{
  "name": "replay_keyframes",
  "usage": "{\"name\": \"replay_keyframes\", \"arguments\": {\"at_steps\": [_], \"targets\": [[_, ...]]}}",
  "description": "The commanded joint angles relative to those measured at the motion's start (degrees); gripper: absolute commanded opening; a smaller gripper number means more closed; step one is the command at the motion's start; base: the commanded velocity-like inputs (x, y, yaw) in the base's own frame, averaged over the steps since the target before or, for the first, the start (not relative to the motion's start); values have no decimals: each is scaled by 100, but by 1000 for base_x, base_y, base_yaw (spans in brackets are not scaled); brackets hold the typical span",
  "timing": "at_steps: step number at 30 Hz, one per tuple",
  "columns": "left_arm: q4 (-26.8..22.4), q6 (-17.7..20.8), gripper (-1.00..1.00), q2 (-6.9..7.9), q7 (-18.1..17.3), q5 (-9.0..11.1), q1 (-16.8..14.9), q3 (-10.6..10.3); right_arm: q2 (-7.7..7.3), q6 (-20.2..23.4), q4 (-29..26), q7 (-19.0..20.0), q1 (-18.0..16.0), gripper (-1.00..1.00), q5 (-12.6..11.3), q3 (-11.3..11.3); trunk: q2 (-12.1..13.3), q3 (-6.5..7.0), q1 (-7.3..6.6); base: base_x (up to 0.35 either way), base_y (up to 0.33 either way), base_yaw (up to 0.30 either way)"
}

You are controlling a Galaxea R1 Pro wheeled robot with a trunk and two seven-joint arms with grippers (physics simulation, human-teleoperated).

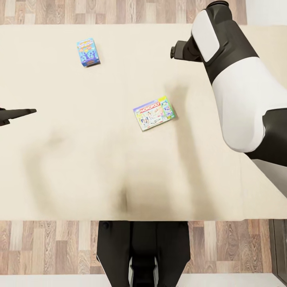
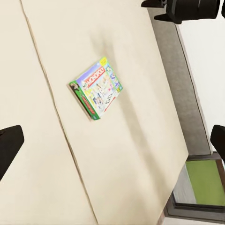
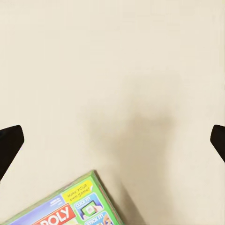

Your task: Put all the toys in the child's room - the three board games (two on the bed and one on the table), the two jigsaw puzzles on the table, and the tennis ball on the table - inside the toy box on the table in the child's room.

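A robot stands at the foot of the bed [image 1: 59,167], head camera looking straight down on the plain cream mattress, where two of the board games lie flat and well apart. The white game box [image 1: 154,113], its edges multicoloured and its lid printed MONOPOLY, rests near the middle of the mattress, turned slightly askew; the small teal-blue game box [image 1: 88,52] sits farther off, toward the far edge and the robot's left. The right arm [image 1: 239,87] reaches out over the mattress, its right gripper [image 1: 173,52] hanging above bare bedding beyond the white box; the right wrist camera shows its two dark fingertips [image 3: 9,146] spread wide with nothing between them and a corner of the white box just below. The left gripper [image 1: 18,113] hovers off to the side, and its wrist camera likewise shows fingers [image 2: 8,149] set far apart and empty, looking across at the white box from a distance. Both boxes look like light, stiff cardboard with glossy printed lids, likely to slide on a smooth pad yet sink a little into the soft mattress. The sensible hold, by this view, is across the narrow width of a box, fingers pinching its two long edges near the middle so it lifts level
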Motion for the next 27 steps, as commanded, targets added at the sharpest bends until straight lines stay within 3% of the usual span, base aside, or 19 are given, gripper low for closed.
{"name": "replay_keyframes", "arguments": {"at_steps": [1,23,27], "targets": [[2,60,100,3,-25,-5,-2,-1,2,8,-3,-47,-5,100,-53,-5,-9,-16,3,0,0,0],[5,58,100,10,-25,5,-2,-7,2,6,7,-46,0,100,-158,-8,-9,-223,3,0,0,0],[12,62,100,98,-25,13,-2,-3,2,6,9,-46,4,100,-158,-8,-9,-261,3,0,0,0]]}}
